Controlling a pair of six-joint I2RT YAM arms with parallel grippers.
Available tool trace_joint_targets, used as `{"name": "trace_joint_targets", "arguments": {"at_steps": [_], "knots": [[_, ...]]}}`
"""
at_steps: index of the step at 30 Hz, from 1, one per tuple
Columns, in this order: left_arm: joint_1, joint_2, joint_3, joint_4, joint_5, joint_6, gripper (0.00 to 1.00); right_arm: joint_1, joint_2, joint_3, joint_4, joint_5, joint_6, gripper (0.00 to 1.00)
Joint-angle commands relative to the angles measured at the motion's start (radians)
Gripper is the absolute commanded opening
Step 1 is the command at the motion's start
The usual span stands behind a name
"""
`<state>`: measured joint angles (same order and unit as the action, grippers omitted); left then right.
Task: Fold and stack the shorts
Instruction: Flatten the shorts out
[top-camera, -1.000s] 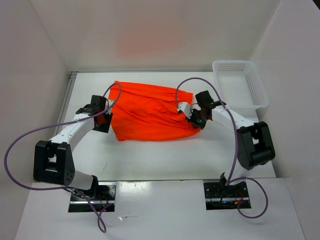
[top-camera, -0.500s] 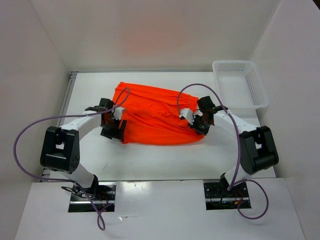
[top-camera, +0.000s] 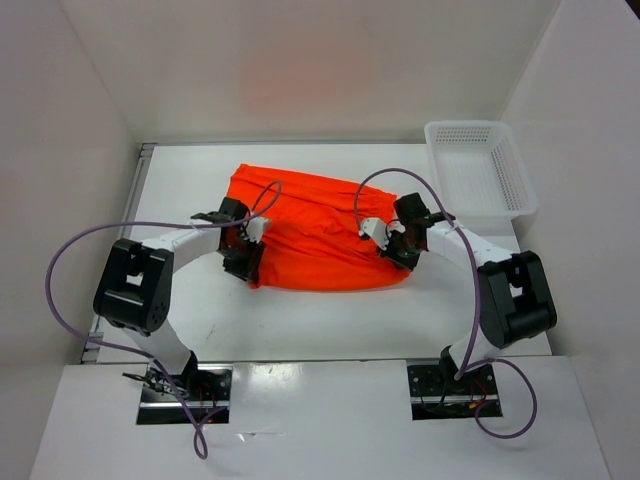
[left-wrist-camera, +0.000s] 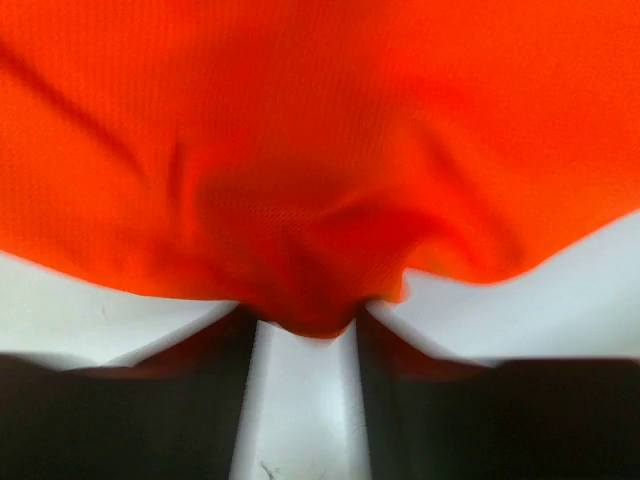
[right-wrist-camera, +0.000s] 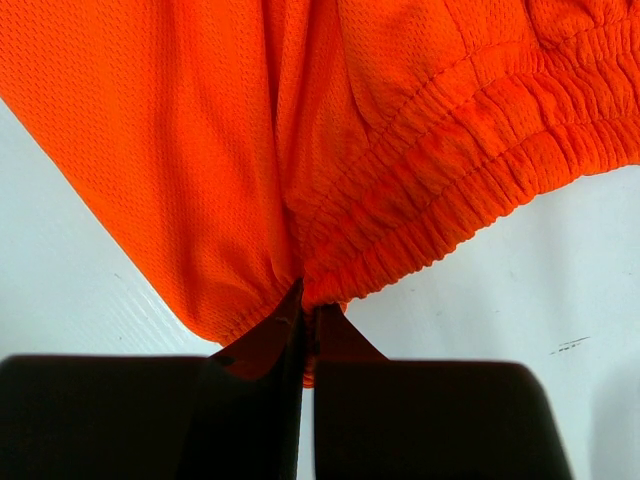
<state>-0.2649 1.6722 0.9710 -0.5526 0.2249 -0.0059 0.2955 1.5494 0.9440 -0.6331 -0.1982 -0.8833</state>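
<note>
Since a second ago, left gripper (top-camera: 243, 262) has slid rightward, bunching the shorts (top-camera: 318, 230) toward the right one.

Left gripper's fingers sit narrowly parted with a cloth fold pushed between them; whether they truly pinch it, I cannot tell. Shorts lie mid-table, long axis running nine to three o'clock, between both arms. Right gripper (top-camera: 395, 250) is clamped on the waistband. Basket (top-camera: 480, 178), at two o'clock, holds nothing.

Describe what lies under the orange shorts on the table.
Only white table shows around the shorts. Anything beneath is covered by cloth; only the right end effector grips its edge.
</note>
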Motion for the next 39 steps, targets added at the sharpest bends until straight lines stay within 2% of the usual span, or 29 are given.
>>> {"name": "trace_joint_targets", "arguments": {"at_steps": [1,3,5,9,12,17,19,23,25,29,33,37,39], "knots": [[-0.005,0.086,0.009,0.071,0.024,0.006,0.32,-0.006,0.006,-0.007,0.027,0.011,0.001,0.0],[-0.005,0.096,0.04,0.071,0.01,0.006,0.12,-0.006,0.006,-0.007,0.027,0.011,0.001,0.0],[-0.005,0.106,0.057,0.071,-0.034,0.006,0.0,-0.006,0.006,0.004,0.027,0.002,0.023,0.0],[0.025,0.069,0.092,0.091,-0.311,0.006,0.0,-0.006,0.017,0.038,0.047,-0.024,0.046,0.0],[0.166,0.017,0.13,0.091,-0.439,0.006,0.0,-0.006,0.026,0.065,0.061,-0.043,0.082,0.0],[0.228,-0.153,0.14,0.048,-0.538,0.006,0.0,-0.006,0.049,0.104,0.05,-0.078,0.069,0.0],[0.178,-0.215,0.091,0.03,-0.588,0.006,0.0,0.014,0.058,0.104,0.04,-0.078,0.054,0.0],[0.058,-0.366,-0.067,-0.021,-0.599,0.006,0.0,0.072,0.058,0.104,0.018,-0.096,0.018,0.0],[0.009,-0.377,-0.123,-0.078,-0.608,0.006,0.0,0.099,0.058,0.095,-0.005,-0.096,0.009,0.0],[-0.017,-0.388,-0.212,-0.104,-0.619,0.006,0.0,0.108,0.058,0.095,-0.016,-0.096,-0.009,0.0],[-0.095,-0.399,-0.267,-0.145,-0.59,0.006,0.06,0.117,0.058,0.062,-0.025,-0.049,-0.048,0.0],[-0.166,-0.399,-0.287,-0.173,-0.544,0.006,0.17,0.117,0.049,0.039,-0.025,-0.038,-0.068,0.0],[-0.187,-0.399,-0.298,-0.187,-0.509,0.006,0.25,0.126,0.04,0.039,-0.034,-0.027,-0.068,0.0]]}}
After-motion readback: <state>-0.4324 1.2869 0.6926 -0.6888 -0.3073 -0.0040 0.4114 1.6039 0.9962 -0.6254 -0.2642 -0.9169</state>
